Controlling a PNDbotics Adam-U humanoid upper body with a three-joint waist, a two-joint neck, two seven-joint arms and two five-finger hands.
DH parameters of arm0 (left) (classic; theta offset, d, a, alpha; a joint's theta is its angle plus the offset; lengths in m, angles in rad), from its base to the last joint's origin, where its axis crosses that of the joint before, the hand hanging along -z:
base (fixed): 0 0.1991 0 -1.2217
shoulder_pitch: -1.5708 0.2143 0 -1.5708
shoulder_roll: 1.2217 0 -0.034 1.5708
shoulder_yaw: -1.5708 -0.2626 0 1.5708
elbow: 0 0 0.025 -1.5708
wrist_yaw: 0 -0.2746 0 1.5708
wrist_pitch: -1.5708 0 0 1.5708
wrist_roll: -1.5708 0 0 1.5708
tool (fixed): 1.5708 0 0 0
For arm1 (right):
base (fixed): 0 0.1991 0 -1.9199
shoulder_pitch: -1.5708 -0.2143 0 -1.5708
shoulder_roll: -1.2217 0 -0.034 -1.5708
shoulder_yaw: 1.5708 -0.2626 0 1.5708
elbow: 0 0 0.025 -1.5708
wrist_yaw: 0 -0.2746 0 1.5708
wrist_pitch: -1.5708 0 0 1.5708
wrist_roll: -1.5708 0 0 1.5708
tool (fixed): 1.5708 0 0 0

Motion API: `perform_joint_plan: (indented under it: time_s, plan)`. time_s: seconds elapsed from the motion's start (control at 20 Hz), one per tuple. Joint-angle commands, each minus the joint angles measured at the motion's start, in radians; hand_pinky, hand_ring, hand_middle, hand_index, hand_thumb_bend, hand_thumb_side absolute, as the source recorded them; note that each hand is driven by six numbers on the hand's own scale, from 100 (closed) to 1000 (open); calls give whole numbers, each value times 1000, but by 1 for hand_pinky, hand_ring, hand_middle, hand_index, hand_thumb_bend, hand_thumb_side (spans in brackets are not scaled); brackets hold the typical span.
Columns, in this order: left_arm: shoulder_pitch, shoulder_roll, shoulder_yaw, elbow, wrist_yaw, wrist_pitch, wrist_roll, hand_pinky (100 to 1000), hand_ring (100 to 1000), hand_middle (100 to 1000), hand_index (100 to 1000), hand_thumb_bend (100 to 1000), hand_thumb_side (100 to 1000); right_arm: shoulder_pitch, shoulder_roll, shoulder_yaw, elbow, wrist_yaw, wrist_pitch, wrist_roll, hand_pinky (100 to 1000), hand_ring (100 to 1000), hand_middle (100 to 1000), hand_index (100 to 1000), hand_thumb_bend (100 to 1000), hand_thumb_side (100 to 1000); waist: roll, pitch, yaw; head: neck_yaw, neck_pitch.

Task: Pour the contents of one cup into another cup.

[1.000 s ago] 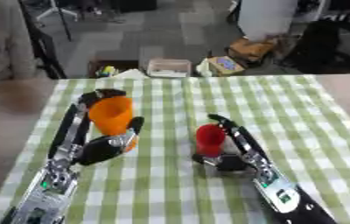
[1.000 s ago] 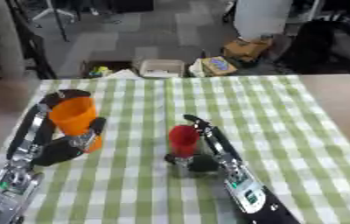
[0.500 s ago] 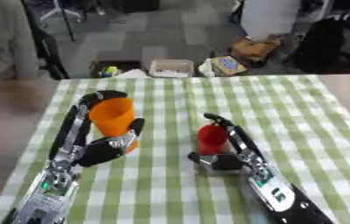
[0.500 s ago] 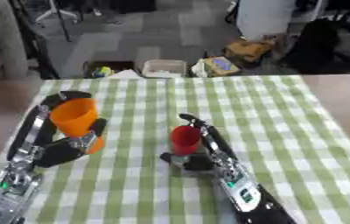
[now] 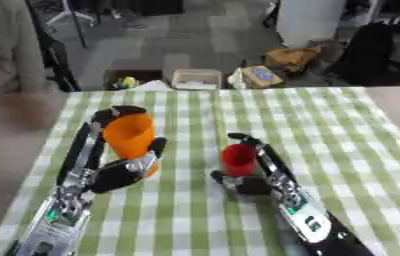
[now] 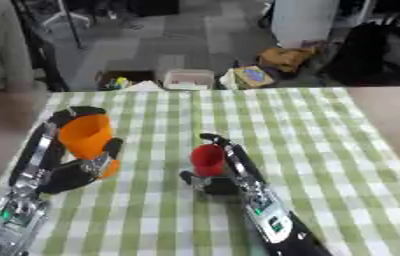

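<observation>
An orange cup (image 5: 130, 137) is held in the air over the left of the green checked table (image 5: 343, 130), with my left hand (image 5: 107, 170) curled round it, fingers behind and thumb in front. A smaller red cup (image 5: 238, 159) stands upright near the middle. My right hand (image 5: 254, 177) is closing round it, fingers along its right side and thumb low at its left. Each cup's inside shows.
Beyond the table's far edge, on the grey floor, lie a white box (image 5: 196, 78), a brown bag (image 5: 293, 58) and other clutter. A blurred person's sleeve (image 5: 7, 50) shows at the far left. The table's right half is bare cloth.
My left hand keeps hold of its cup and stays in place; my right hand has moved slightly left and is closing round its cup. The whole picture has shifted slightly, so the camera has moved.
</observation>
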Motion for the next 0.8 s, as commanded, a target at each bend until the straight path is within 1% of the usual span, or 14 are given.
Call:
perform_joint_plan:
  time_s: [0.05,0.1,0.2,0.25,0.3,0.35,0.45,0.8]
  plan:
    - [-15,3,0,-18,5,0,0,186,265,327,695,100,180,-20,0,-7,-2,-10,3,-14,494,553,333,830,376,241,-1,-13,2,0,-8]
    - [-15,3,0,-18,5,0,0,186,264,327,695,100,181,-19,1,-7,0,-14,5,-18,460,512,303,817,311,190,-1,-13,2,0,-8]
    - [-14,3,-1,-18,6,1,1,186,262,326,695,100,182,-19,2,-6,3,-20,8,-23,418,475,274,801,240,139,-2,-13,3,0,-8]
    - [-14,2,-1,-18,6,1,1,185,262,326,695,100,182,-19,3,-6,4,-23,9,-24,388,450,258,793,186,100,-2,-13,3,0,-7]
    - [-13,2,-1,-18,6,1,2,185,262,325,695,100,183,-19,3,-6,4,-27,9,-25,361,423,242,789,137,100,-2,-13,2,0,-7]
    - [-13,2,-1,-18,6,2,2,185,262,325,694,100,184,-18,4,-5,4,-31,10,-25,350,413,236,787,115,100,-2,-13,2,0,-7]
    - [-13,3,-1,-20,7,2,3,185,262,324,694,100,184,-17,4,-5,-1,-39,11,-27,345,410,230,785,100,100,-2,-13,1,-1,-7]
    - [-8,12,1,-43,18,5,5,184,261,322,693,100,182,-19,-13,-4,-52,-56,20,-31,342,408,233,785,100,100,-6,-14,-2,0,-7]
